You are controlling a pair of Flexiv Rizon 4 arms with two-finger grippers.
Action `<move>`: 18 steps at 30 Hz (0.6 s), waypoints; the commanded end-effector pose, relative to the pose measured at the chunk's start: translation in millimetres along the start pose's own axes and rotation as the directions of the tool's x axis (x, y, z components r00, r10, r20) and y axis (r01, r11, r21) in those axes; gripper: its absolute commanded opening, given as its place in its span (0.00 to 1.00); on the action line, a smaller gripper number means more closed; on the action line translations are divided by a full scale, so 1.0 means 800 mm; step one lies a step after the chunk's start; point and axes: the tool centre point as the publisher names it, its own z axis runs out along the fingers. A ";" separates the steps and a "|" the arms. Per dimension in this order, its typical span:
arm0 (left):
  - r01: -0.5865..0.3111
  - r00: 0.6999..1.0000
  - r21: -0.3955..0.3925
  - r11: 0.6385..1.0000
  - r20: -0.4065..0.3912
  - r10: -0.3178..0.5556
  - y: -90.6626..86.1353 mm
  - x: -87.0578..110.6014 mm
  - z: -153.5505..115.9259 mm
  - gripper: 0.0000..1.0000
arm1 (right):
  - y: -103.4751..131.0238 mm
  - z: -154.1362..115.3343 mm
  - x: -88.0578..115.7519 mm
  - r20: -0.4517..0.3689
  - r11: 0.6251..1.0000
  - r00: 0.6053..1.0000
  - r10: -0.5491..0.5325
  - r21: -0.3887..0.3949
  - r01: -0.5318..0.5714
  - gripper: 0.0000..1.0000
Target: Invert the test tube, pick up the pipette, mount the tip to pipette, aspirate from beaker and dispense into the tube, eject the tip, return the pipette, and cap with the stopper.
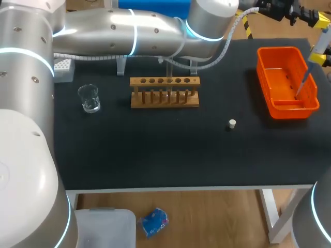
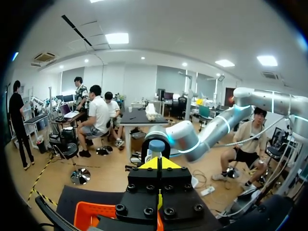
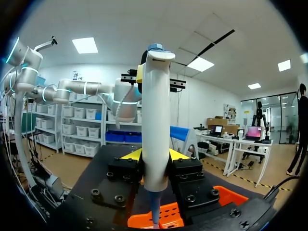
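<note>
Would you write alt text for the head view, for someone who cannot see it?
The right tool holds a pipette over an orange bin at the table's right. A wooden rack stands mid-table, a beaker to its left, a stopper in front.

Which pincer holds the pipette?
The right pincer: it clamps the white pipette from both sides above the orange bin; the left pincer grips nothing.
</note>
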 end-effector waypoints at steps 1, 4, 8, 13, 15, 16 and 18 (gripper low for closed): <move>0.002 1.000 0.007 1.000 0.000 -0.002 0.015 -0.002 0.007 0.00 | 0.011 0.002 -0.001 -0.005 1.000 1.000 -0.001 0.000 0.001 0.00; 0.006 1.000 0.009 1.000 0.001 -0.006 0.018 -0.002 0.007 0.00 | 0.011 0.002 -0.001 -0.005 1.000 1.000 -0.001 0.000 0.001 0.00; 0.014 1.000 0.011 1.000 0.000 -0.014 0.021 -0.002 0.009 0.00 | 0.011 0.002 -0.001 -0.005 1.000 1.000 -0.001 0.000 0.001 0.00; 0.020 1.000 0.009 1.000 0.001 -0.020 0.025 -0.002 0.010 0.00 | 0.011 0.002 -0.001 -0.005 1.000 1.000 -0.001 0.000 0.001 0.00; 0.023 1.000 0.010 1.000 0.000 -0.023 0.025 -0.002 0.010 0.00 | 0.011 0.002 -0.001 -0.005 1.000 1.000 -0.001 0.000 0.001 0.00; 0.023 1.000 0.010 1.000 0.001 -0.023 0.025 -0.002 0.010 0.00 | 0.011 0.002 -0.001 -0.005 1.000 1.000 -0.001 0.000 0.001 0.00; 0.021 1.000 0.012 1.000 0.003 -0.021 0.025 -0.002 0.010 0.00 | 0.011 0.002 -0.001 -0.005 1.000 1.000 -0.001 0.000 0.001 0.00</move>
